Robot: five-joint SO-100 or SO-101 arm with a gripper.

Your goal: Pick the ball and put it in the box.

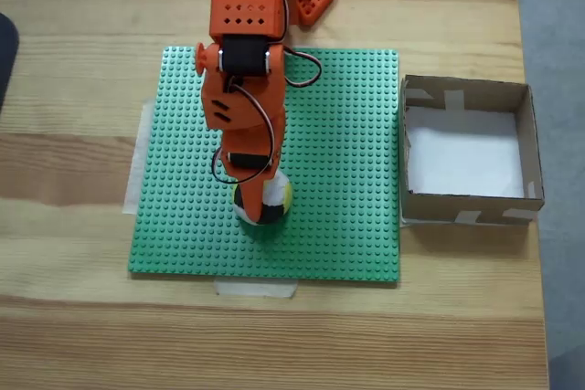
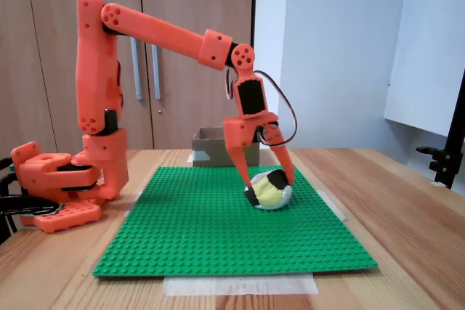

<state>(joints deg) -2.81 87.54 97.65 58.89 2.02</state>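
Orange gripper [image 2: 270, 179] lowered onto the ball [image 2: 270, 191], jaws spread about as wide as the ball, 1 finger [image 2: 242, 161] down its left side and the other [image 2: 285, 166] down its right side in the side-on fixed view. Fingertips at or against the ball's flanks; firm squeeze or mere touch impossible to tell. Ball resting on the green studded baseplate [image 2: 218, 237], not lifted. From the fixed view looking down, gripper [image 1: 259, 205] mostly covering the ball [image 1: 277, 202], only yellow, black and white patches peeking out at its lower end, near the middle of the baseplate [image 1: 347, 180] and toward its near edge.

The box [image 1: 467, 94] sitting on the wooden table [image 1: 73, 180] just beside the baseplate's right edge in the top-down view, well apart from the ball, white bottom, pale tape strips on the rim. In the side-on view, box [image 2: 211, 147] seen behind the arm, past the far edge of the plate.

Baseplate fixed to the table [image 2: 407, 201] with pale tape [image 2: 240, 284] at its edges. Arm base [image 2: 58, 186] at the left end of the table in the side-on view. Behind: brown cabinet doors [image 2: 182, 49] with 2 metal handles, a white wall [image 2: 341, 49], a black stand [image 2: 450, 157] at the right edge.
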